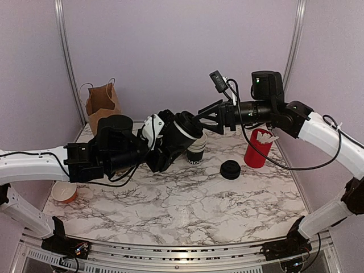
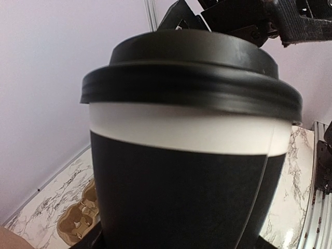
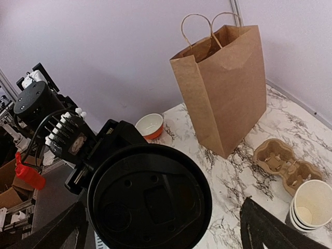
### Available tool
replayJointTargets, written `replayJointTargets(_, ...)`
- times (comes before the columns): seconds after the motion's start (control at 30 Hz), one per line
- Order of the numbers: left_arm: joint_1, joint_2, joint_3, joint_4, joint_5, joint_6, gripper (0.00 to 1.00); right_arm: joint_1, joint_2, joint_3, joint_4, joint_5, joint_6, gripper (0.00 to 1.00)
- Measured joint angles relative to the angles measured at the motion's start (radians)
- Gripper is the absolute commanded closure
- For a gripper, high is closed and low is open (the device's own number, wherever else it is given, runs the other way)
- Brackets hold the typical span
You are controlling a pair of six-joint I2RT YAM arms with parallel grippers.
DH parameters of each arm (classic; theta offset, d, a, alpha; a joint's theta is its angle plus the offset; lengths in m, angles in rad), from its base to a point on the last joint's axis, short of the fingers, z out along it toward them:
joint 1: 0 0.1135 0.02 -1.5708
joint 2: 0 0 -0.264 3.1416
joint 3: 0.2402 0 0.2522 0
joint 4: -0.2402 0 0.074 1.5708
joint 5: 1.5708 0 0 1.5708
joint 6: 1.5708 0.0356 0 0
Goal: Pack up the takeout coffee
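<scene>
1. Top external: the left gripper point(image 1: 173, 136) clasps the takeout coffee point(image 1: 189, 125) above the table, tilted. Its lid faces the right gripper point(image 1: 207, 118), whose fingers are spread wide. Below, the stacked cups point(image 1: 196, 152) carry white letters, seemingly "MO".
2. Left wrist: the takeout coffee fills the view, with a white band under its seated black lid point(image 2: 192, 67).
3. Right wrist: the fingers point(image 3: 270, 228) flank the lid without touching it, and a brown paper bag point(image 3: 223, 88) stands behind.

White letters "MO" show on the stacked cups point(image 1: 196, 154).

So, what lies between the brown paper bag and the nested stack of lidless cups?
A brown moulded cardboard cup carrier, seen in the right wrist view.
</scene>
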Motion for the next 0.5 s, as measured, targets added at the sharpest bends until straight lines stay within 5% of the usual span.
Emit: replayJointTargets(0.5, -0.022, 0.049, 0.010, -0.056, 0.027, 0.012, 0.34, 0.011, 0.094, 0.046, -0.113, -0.114, -0.002, 0.00)
